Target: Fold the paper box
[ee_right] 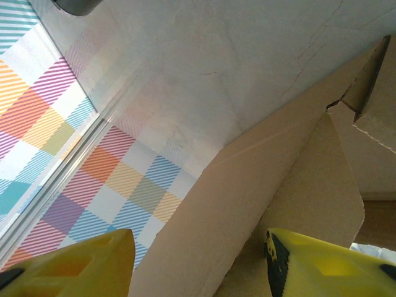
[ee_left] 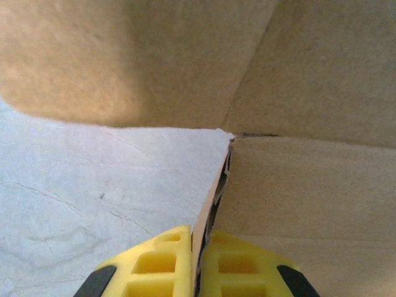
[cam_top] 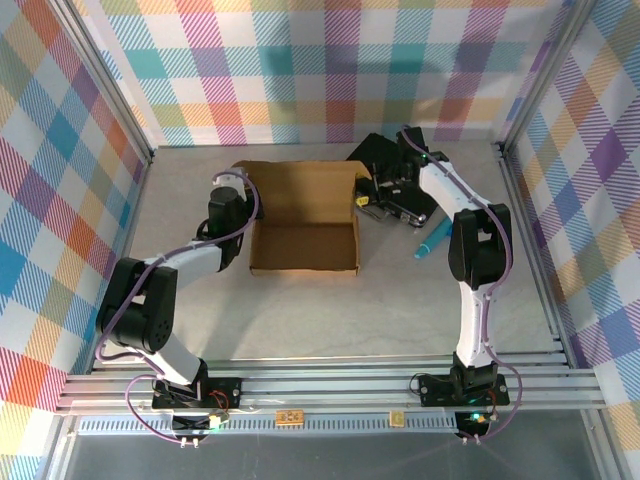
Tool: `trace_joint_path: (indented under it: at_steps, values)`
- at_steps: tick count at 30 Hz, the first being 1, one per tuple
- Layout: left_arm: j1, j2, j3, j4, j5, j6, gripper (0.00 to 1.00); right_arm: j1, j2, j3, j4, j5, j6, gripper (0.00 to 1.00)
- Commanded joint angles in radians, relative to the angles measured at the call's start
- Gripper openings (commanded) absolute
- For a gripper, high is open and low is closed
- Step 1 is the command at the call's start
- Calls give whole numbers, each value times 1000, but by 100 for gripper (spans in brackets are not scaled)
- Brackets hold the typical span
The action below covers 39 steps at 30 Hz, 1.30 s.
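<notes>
My left claw is clamped shut on the thin upright edge of the plain brown corrugated cardboard paper box, at the left side of its raised lid. My right claw stands open, its yellow fingers either side of a loose flap at the box's far right corner, gripping nothing. The box sits mid tabletop between the arms, its lid not yet folded over. I judge we're working on the raised lid and its side flaps. Next I'd close the right claw on that flap and tuck it inward while the left claw steadies the box.
</notes>
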Motion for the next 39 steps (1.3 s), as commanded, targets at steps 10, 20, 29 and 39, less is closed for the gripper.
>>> trace_joint_path:
  at_steps: [10, 20, 29, 39]
  values:
    - [-33, 11, -64, 163, 40, -168, 12, 32, -60, -81, 57, -42, 32, 58]
    - [-58, -46, -100, 79, 30, -244, 16, 39, -75, -97, 25, -28, -37, 54]
    - [-76, -100, -128, 4, 59, -284, 25, 53, -105, -104, -53, 15, -159, 53]
    - [-90, -181, -143, -126, 50, -377, 30, 62, -138, -149, -35, 38, -213, 51]
